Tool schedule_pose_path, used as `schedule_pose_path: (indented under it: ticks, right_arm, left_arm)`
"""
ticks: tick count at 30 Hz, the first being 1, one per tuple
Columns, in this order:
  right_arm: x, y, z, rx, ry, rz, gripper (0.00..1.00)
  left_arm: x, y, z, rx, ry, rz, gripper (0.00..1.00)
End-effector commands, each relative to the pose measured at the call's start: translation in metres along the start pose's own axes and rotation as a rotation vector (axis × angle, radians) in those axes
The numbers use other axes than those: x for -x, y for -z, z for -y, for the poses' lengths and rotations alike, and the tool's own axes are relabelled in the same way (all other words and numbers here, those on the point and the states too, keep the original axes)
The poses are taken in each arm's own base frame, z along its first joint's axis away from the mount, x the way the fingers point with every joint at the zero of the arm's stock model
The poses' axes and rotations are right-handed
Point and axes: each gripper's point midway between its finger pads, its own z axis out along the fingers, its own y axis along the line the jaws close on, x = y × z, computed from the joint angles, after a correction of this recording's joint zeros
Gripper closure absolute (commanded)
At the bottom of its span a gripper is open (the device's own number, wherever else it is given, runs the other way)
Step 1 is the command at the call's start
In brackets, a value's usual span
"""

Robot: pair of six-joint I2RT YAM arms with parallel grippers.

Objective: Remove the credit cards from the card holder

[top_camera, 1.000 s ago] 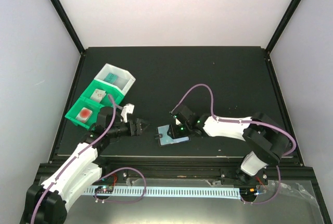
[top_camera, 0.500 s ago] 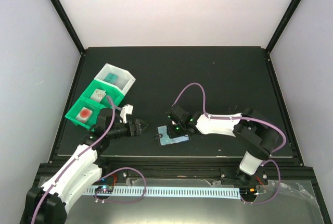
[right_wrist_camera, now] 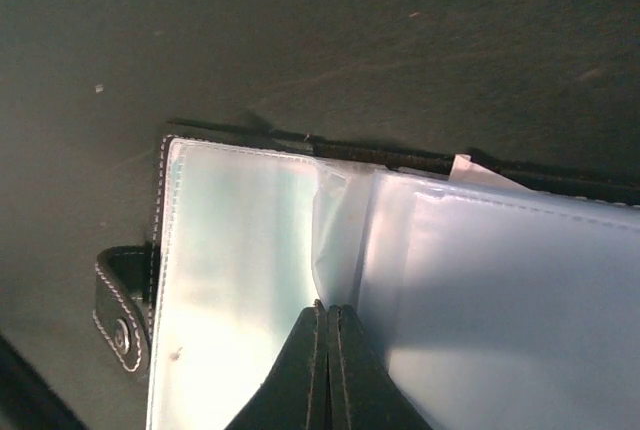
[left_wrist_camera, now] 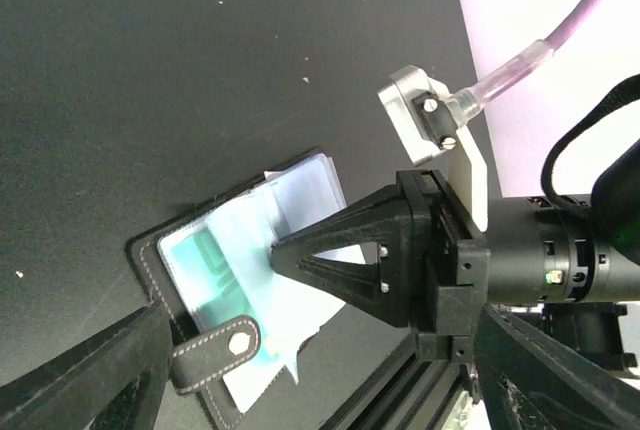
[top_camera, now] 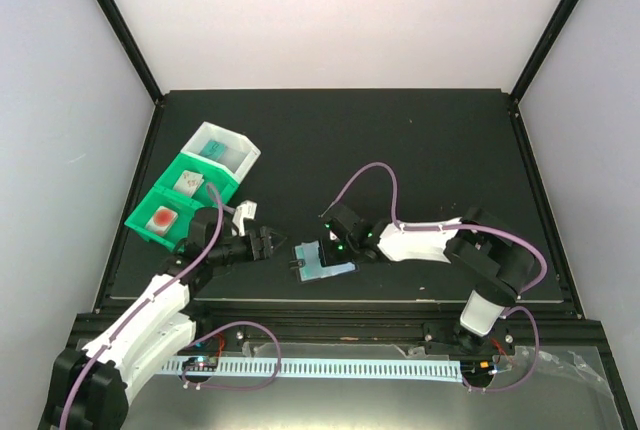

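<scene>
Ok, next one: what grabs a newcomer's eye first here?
The card holder lies open front and centre, pale clear pockets up, with the right claw shut, its tips on the pockets' fold. The left claw hangs open just left of it. Green and white bins holding cards sit at the left.

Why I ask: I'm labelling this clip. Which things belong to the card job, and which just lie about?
Job: card holder, cards, right gripper.
Lying about: green bin, white bin, though cards lie in them.
</scene>
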Motion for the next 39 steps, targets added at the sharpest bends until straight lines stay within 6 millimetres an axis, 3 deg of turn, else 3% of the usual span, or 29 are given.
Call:
schedule_pose_path:
  ticks: [1,7,17,29,34,37,39]
  right_arm:
    - [0.005,0.004,-0.037,0.203,-0.032,0.016,0.99]
    - [0.007,0.001,-0.052,0.297,-0.077,0.003,0.99]
    - [0.007,0.000,-0.047,0.301,-0.099,0.013,0.99]
    - [0.009,0.001,-0.046,0.308,-0.107,0.024,0.99]
    - [0.008,0.001,-0.044,0.305,-0.109,0.023,0.99]
    - [0.008,0.001,-0.044,0.307,-0.112,0.024,0.99]
    - [0.008,0.002,-0.044,0.308,-0.112,0.026,0.96]
  left_arm:
    - [0.000,-0.004,0.002,-0.032,0.018,0.006,0.18]
    - [-0.005,-0.011,0.005,-0.097,0.072,-0.002,0.20]
    - [-0.010,-0.027,-0.015,-0.049,0.133,-0.032,0.16]
    - [-0.025,-0.041,-0.030,-0.010,0.192,-0.069,0.20]
    - [-0.029,-0.048,-0.031,-0.013,0.210,-0.088,0.32]
    - [-0.028,-0.049,-0.028,-0.022,0.213,-0.087,0.48]
    - [-0.026,-0.050,-0.026,-0.027,0.207,-0.080,0.64]
